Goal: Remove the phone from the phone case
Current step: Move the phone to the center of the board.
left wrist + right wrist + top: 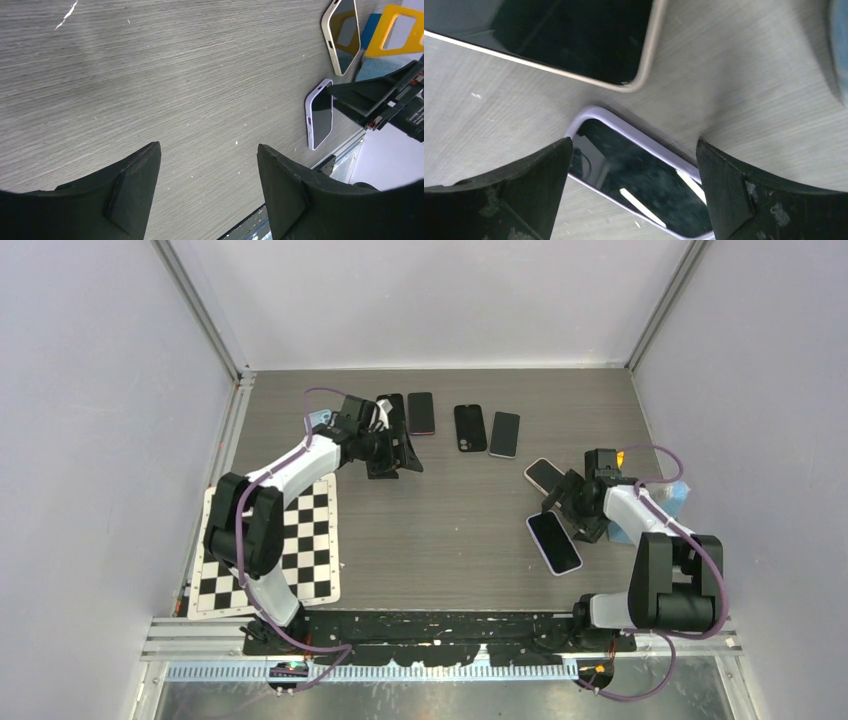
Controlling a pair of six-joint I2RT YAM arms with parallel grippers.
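Observation:
A phone with a dark screen lies face up in a lavender phone case on the wooden table at the right. My right gripper hovers low over its far end. In the right wrist view that gripper stands open, one finger on each side of the lavender case, and grips nothing. My left gripper is far off at the back left. It is open over bare table, and the lavender-cased phone shows at the right of its view.
A phone in a cream case lies just behind the right gripper. Several more phones line the back of the table. A blue and yellow object sits by the right arm. A checkerboard lies at the front left.

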